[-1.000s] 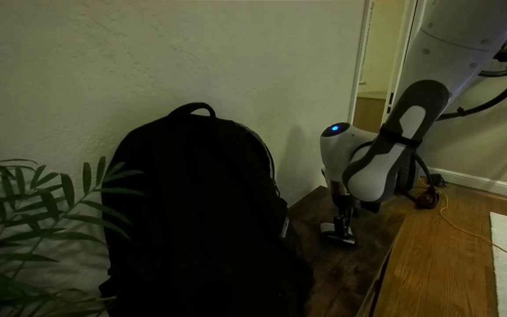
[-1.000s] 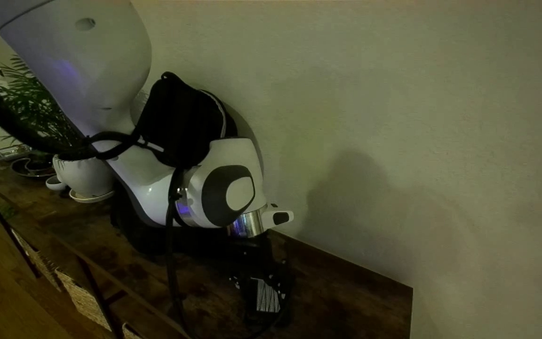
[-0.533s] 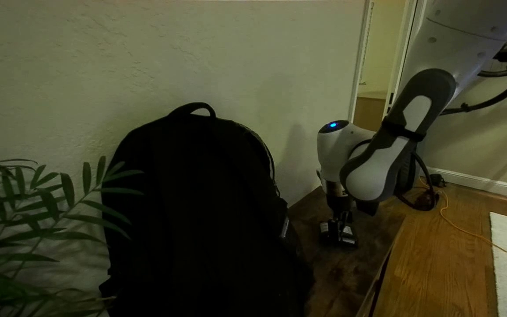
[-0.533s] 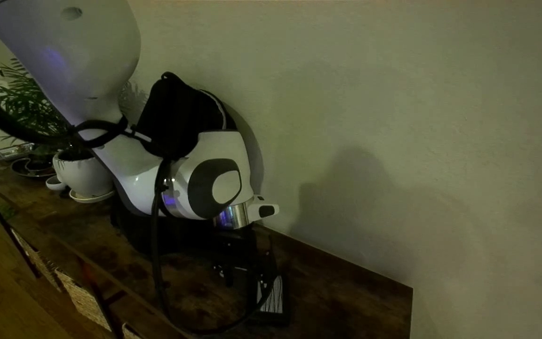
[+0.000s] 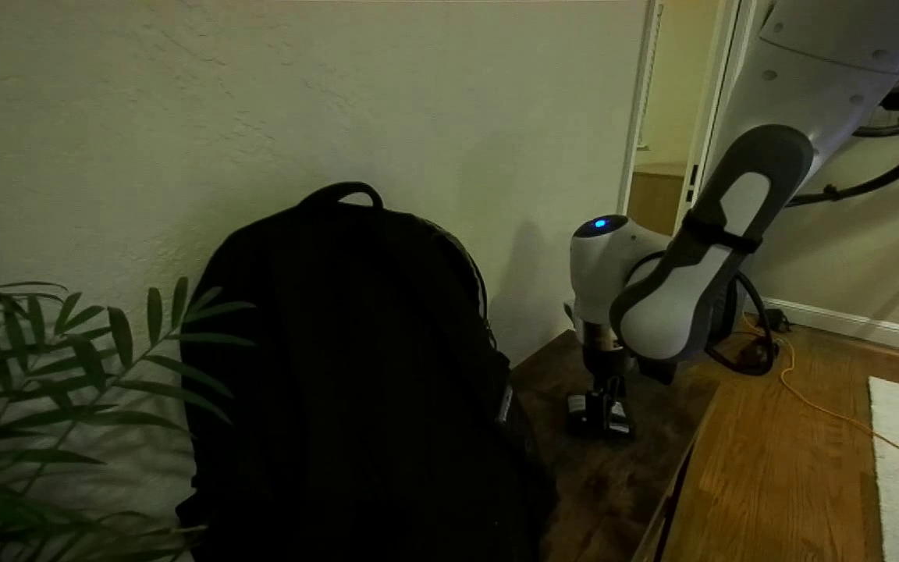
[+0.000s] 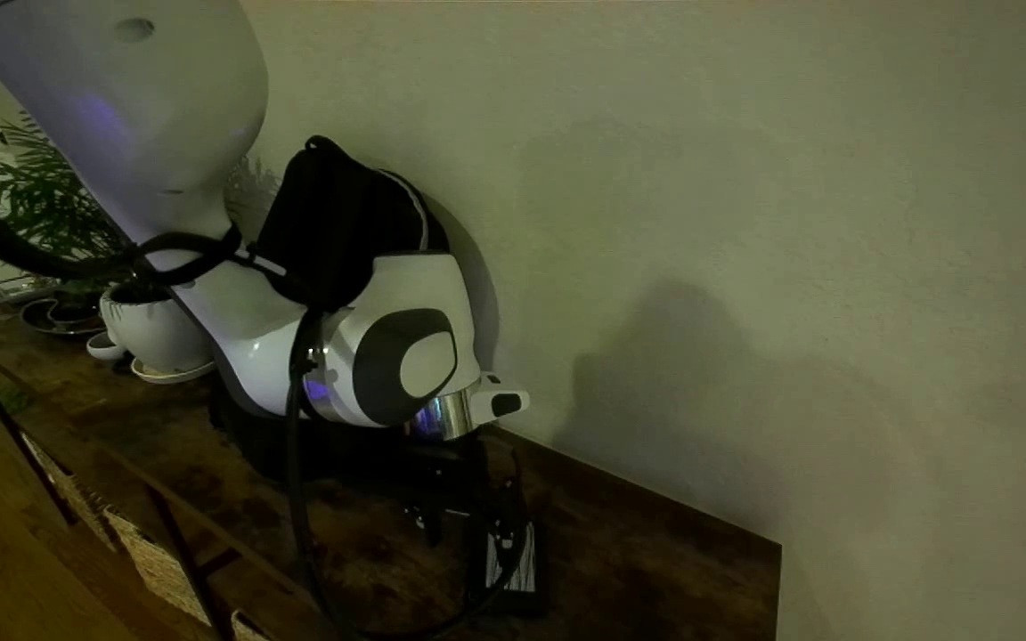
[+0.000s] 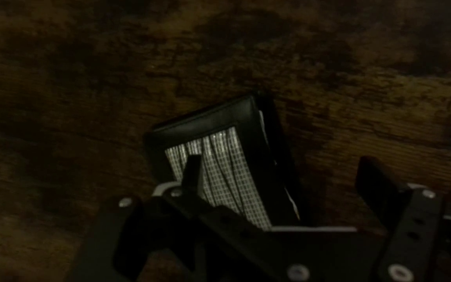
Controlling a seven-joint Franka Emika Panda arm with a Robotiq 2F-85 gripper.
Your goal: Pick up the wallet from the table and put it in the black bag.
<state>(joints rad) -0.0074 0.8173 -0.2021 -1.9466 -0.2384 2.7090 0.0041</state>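
Note:
The wallet (image 7: 221, 176) is black with a pale, grid-patterned panel and lies flat on the dark wooden table (image 7: 92, 70). It also shows in both exterior views (image 5: 577, 404) (image 6: 524, 574), partly hidden by my gripper. My gripper (image 7: 280, 159) is open and points down over the wallet. In the wrist view the left finger (image 7: 191, 172) overlaps the patterned panel and the right finger (image 7: 378, 184) is over bare table past the wallet's right edge. The fingertips are several centimetres above the table. The black bag (image 5: 356, 375), a backpack, stands against the wall; it also shows here (image 6: 335, 223).
A leafy plant (image 5: 90, 375) is beside the bag, in a white pot (image 6: 157, 329) on the table. The wall (image 6: 745, 223) runs along the table's back. A black cable (image 6: 299, 463) loops from the arm down in front of the wallet. The table's front edge (image 5: 687, 460) drops to the floor.
My arm and gripper have shifted left in an exterior view, showing more of the wallet, and have stayed at about the same height. The wallet and the bag have not visibly moved.

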